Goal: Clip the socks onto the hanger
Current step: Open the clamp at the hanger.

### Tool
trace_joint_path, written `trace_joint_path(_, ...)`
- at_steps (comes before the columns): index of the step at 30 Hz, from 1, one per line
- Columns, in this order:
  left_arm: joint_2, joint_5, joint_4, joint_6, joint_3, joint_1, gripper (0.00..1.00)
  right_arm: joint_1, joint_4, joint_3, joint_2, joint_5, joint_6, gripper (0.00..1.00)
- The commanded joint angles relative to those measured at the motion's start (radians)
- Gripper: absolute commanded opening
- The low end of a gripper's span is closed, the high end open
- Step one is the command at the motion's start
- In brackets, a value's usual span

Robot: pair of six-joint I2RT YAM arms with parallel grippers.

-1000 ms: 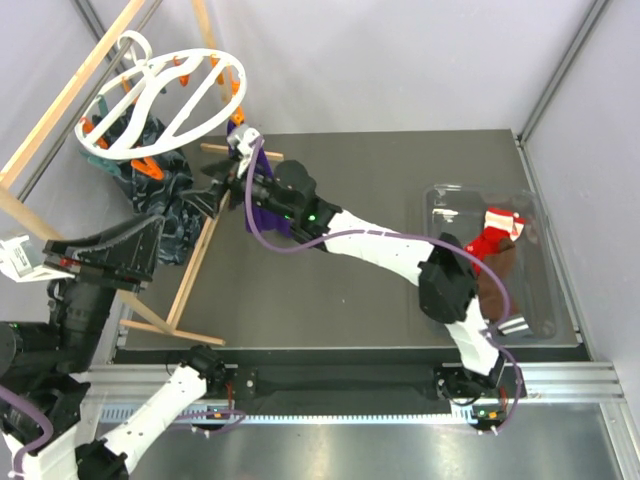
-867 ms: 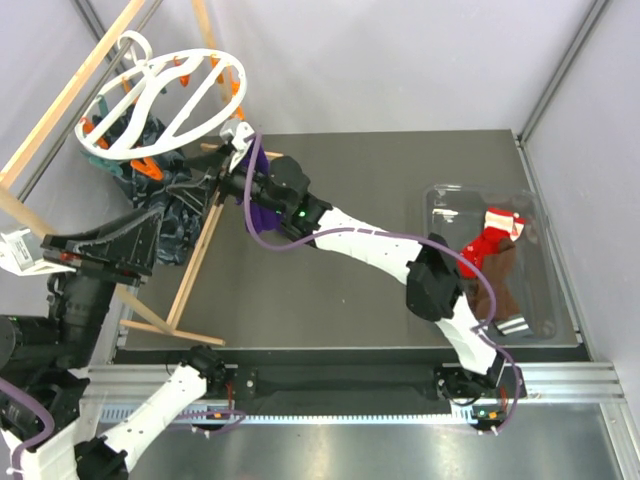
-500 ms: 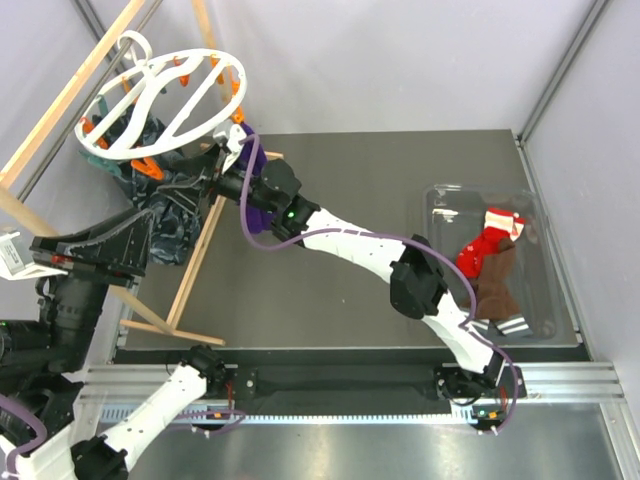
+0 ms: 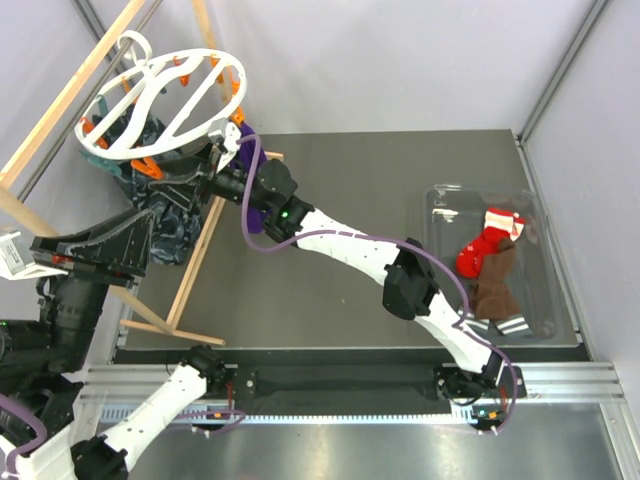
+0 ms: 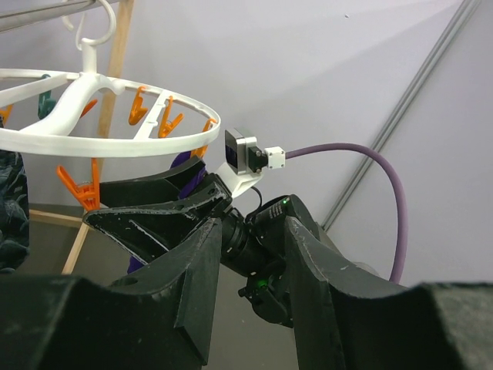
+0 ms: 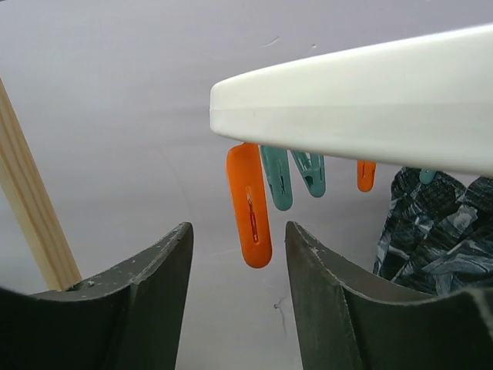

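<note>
The right arm has stretched farther toward the table's far-left corner. The right gripper [image 6: 239, 231] now sits under the hanger [image 6: 354, 116] rim, jaws parted and empty, with an orange clip [image 6: 250, 204] above the gap. A wooden frame [image 4: 195, 265] and dark patterned cloth [image 4: 170, 210] crowd that corner. The left gripper [image 5: 250, 231] hovers spread and empty. The socks [image 4: 480, 250] lie in a tray [image 4: 545, 310] by the right edge, well apart from both grippers.

pale grey walls [image 4: 400, 60] enclose a dark table [image 4: 300, 300] with an aluminium front rail [image 4: 570, 380].
</note>
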Motion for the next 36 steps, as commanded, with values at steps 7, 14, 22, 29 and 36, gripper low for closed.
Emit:
trace_joint_path(7, 0.019, -0.002, 0.013, 0.006, 0.007, 0.004, 0.43, 0.020, 0.036, 0.098, 0.041, -0.016, 0.007, 0.42)
trace_joint_path(14, 0.049, 0.003, 0.002, -0.014, 0.023, 0.004, 0.43, 0.020, 0.059, 0.098, 0.032, -0.015, 0.012, 0.34)
trace_joint_path(22, 0.092, -0.046, -0.032, -0.062, 0.051, 0.004, 0.35, 0.020, 0.038, 0.093, 0.000, -0.038, 0.004, 0.08)
trace_joint_path(29, 0.200, -0.115, -0.118, -0.103, 0.110, 0.004, 0.35, 0.018, -0.048, -0.069, -0.151, -0.010, -0.048, 0.00)
trace_joint_path(36, 0.286, -0.144, -0.132, -0.168, 0.107, 0.004, 0.40, 0.000, -0.232, -0.227, -0.347, 0.024, -0.086, 0.00)
